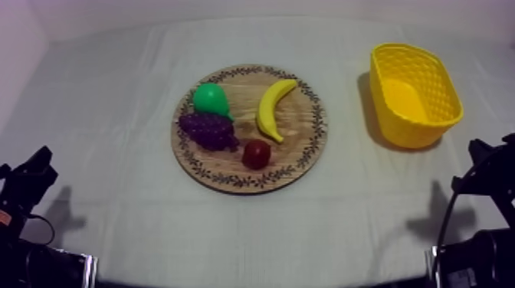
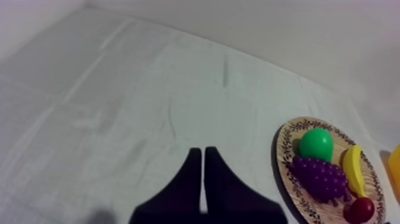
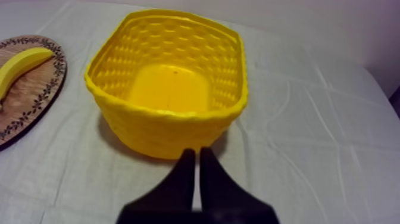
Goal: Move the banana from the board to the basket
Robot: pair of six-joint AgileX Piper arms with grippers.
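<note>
Bare worktop (image 1: 345, 199) separates board (image 1: 306, 145) and basket (image 1: 418, 132). The banana (image 1: 273, 109) has bare board on its basket-facing side. Pear (image 1: 210, 99) and grapes (image 1: 208, 129) crowd the other, with the small red fruit (image 1: 256, 154) just beside its lower tip. The basket opens upward.

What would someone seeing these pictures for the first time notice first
The bright yellow lattice-walled basket stands out at the right side of the cloth-covered table, with nothing in it. At the middle lies the round wooden board with a patterned rim, carrying a curved yellow toy banana, a green pear, a purple bunch of grapes and a small red fruit. The left tool and the right tool are shut, holding nothing.
</note>
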